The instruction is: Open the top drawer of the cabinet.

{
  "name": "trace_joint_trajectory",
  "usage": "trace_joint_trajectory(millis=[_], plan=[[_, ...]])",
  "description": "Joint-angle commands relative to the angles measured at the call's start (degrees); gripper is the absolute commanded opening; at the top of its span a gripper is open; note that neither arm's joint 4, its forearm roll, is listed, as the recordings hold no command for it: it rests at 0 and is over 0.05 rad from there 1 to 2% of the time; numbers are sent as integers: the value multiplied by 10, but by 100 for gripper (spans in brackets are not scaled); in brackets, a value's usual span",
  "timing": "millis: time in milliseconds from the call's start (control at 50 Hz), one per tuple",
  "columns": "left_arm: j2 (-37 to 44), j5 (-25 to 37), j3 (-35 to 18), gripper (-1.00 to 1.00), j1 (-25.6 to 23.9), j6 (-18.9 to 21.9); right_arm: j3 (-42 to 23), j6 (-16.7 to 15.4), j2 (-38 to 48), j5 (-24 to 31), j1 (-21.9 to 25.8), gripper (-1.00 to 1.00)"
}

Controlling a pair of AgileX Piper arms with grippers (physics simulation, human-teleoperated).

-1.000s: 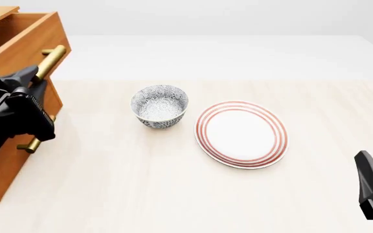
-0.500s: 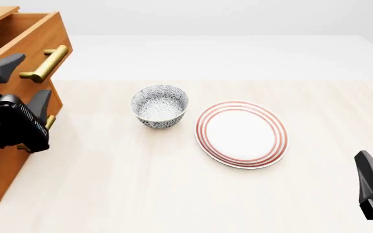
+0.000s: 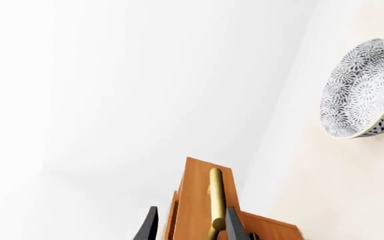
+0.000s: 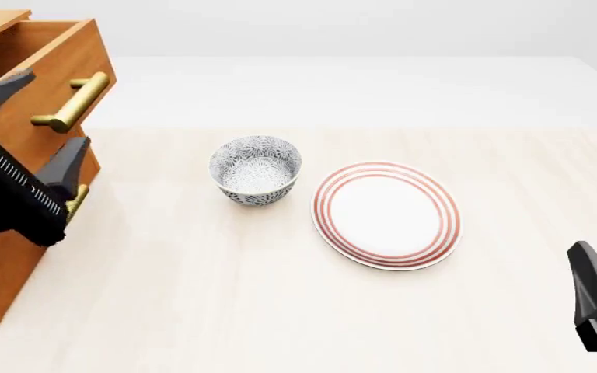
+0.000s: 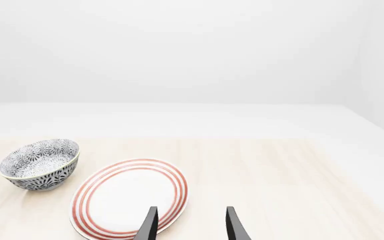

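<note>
my left fingers [image 4: 31,116] gape wide, holding nothing; the top drawer [image 4: 40,58] is already out, so move away from its brass handle [image 4: 74,102].

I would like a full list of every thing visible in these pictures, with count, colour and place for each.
cabinet: one, orange-brown wood, far left of the table.
top drawer: one, orange-brown, pulled out past the cabinet front.
brass handles: two visible, gold, on the drawer fronts.
bowl: one, white with dark pattern, table middle.
plate: one, white with red rings, right of the bowl.
table: one, pale wood.
left hand: black, open, beside the top handle.
right hand: black, open, well right of the plate.
</note>
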Motion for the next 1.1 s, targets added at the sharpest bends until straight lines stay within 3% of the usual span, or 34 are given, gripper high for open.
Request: trace_joint_trajectory(millis=[20, 100, 120, 160, 500, 600, 940, 1100], plan=[[-28, 61, -40, 100, -28, -79, 0, 0, 0, 0, 0, 100], [-39, 77, -46, 100, -20, -100, 0, 0, 0, 0, 0, 100], [-44, 94, -64, 100, -29, -132, 0, 0, 0, 0, 0, 100], [-55, 111, -72, 100, -21, -149, 0, 0, 0, 0, 0, 100], [-94, 171, -111, 100, -1, -262, 0, 0, 0, 0, 0, 100], [-101, 218, -141, 100, 7, -323, 0, 0, 0, 0, 0, 100], [-86, 342, -215, 100, 30, -417, 0, 0, 0, 0, 0, 100], [-86, 391, -248, 100, 30, -443, 0, 0, 0, 0, 0, 100]])
